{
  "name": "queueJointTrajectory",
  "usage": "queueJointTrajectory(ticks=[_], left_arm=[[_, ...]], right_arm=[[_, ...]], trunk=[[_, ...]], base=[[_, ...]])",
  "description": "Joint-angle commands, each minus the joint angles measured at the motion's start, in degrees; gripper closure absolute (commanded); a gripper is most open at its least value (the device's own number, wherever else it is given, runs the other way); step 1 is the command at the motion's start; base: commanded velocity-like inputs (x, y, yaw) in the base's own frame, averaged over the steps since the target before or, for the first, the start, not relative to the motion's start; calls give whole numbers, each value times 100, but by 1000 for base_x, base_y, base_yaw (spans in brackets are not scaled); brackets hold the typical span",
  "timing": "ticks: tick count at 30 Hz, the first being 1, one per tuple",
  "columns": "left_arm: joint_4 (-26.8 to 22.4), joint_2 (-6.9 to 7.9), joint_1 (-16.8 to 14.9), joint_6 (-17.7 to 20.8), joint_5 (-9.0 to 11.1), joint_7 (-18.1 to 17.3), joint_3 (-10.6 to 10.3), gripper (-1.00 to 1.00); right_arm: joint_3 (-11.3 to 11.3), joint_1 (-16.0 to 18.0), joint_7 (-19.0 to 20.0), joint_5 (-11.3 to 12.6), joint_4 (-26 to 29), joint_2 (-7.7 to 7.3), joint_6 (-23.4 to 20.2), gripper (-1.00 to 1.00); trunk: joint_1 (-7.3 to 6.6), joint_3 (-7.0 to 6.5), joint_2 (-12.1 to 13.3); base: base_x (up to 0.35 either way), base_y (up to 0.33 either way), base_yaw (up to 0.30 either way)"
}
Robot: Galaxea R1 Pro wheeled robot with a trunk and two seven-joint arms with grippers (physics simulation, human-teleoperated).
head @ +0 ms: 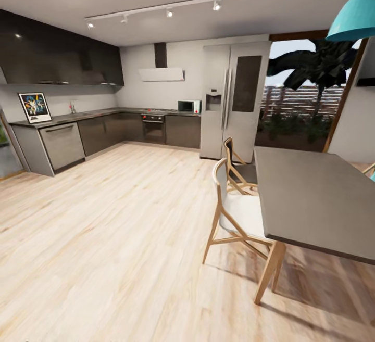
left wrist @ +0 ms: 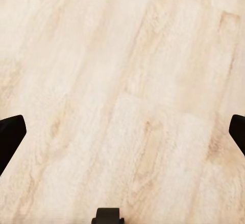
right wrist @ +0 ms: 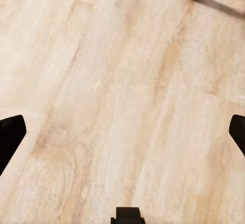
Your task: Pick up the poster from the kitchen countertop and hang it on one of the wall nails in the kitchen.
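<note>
The poster stands upright at the far left end of the kitchen countertop, leaning against the wall, far across the room from me. Its black frame, white border and colourful figures on dark blue are visible. The wall nails are too small to make out on the pale grey wall. In the left wrist view my left gripper is open over bare wooden floor, its black fingertips wide apart. My right gripper is open too, with only floor between its fingertips.
A dark dining table with wooden legs and two chairs stand close at the right. Grey cabinets, an oven, a microwave and a tall fridge line the far walls. Open wooden floor stretches toward the counter.
</note>
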State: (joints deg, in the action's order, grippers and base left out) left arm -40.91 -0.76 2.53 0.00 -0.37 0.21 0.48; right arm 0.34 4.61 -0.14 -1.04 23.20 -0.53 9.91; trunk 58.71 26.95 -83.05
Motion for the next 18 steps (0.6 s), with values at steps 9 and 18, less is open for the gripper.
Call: queueJointTrajectory(ticks=[9, 18], left_arm=[[10, -1, 2, 0, 4, 6, 8, -100], [11, -2, 1, 0, 11, 6, 13, -100]], right_arm=[[10, -1, 13, -123, -292, -17, 28, -100], [-1, 3, -3, -158, -308, -3, 36, -100]], trunk=[[2, 7, -2], [2, 20, -2]], base=[[277, 116, 32], [257, 211, 129]])
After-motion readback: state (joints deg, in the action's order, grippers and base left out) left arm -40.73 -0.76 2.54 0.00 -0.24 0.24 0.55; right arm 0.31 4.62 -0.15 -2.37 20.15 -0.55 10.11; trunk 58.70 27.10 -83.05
